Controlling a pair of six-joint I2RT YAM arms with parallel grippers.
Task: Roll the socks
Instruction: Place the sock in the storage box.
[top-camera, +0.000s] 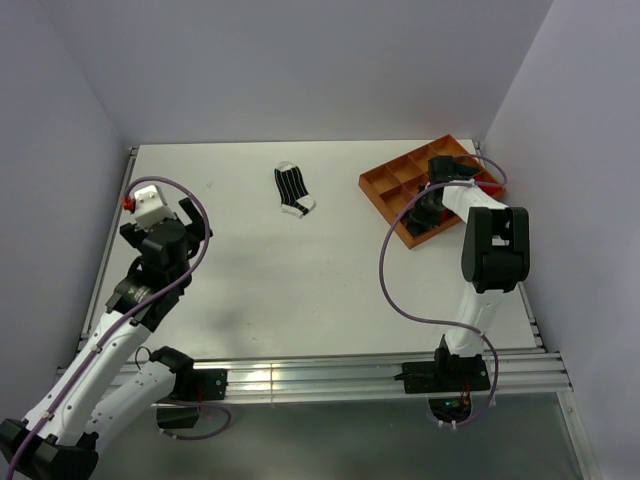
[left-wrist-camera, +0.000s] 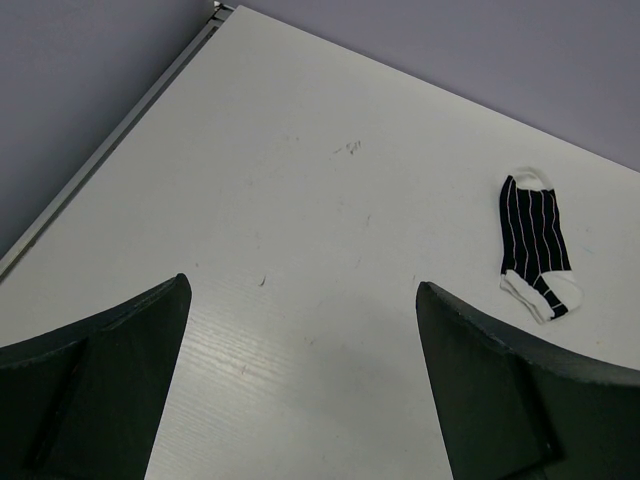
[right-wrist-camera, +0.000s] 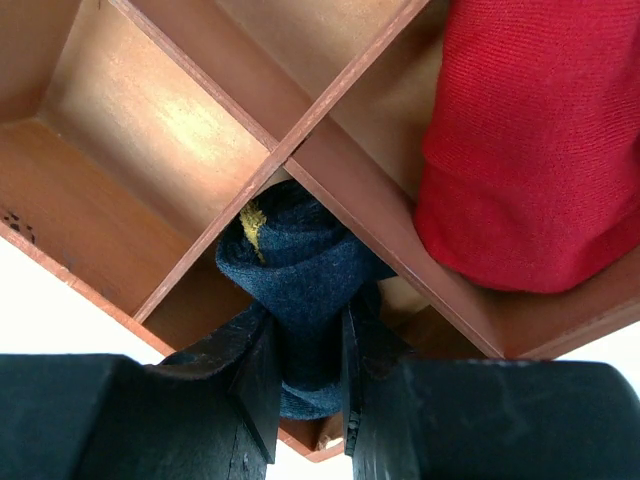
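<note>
A black-and-white striped sock (top-camera: 293, 190) (left-wrist-camera: 532, 245) lies flat on the white table, toward the back centre. My right gripper (top-camera: 422, 214) (right-wrist-camera: 305, 370) reaches into the orange divided tray (top-camera: 385, 180) and is shut on a rolled dark navy sock (right-wrist-camera: 300, 280), which sits in a near compartment. A red sock (right-wrist-camera: 530, 140) (top-camera: 491, 186) fills the neighbouring compartment. My left gripper (top-camera: 160, 222) (left-wrist-camera: 302, 287) hovers over the left side of the table, open and holding nothing, well apart from the striped sock.
The tray's wooden dividers (right-wrist-camera: 330, 170) close in on the navy sock on both sides. Grey walls surround the table on three sides. A metal rail (top-camera: 330, 378) runs along the near edge, between the arm bases.
</note>
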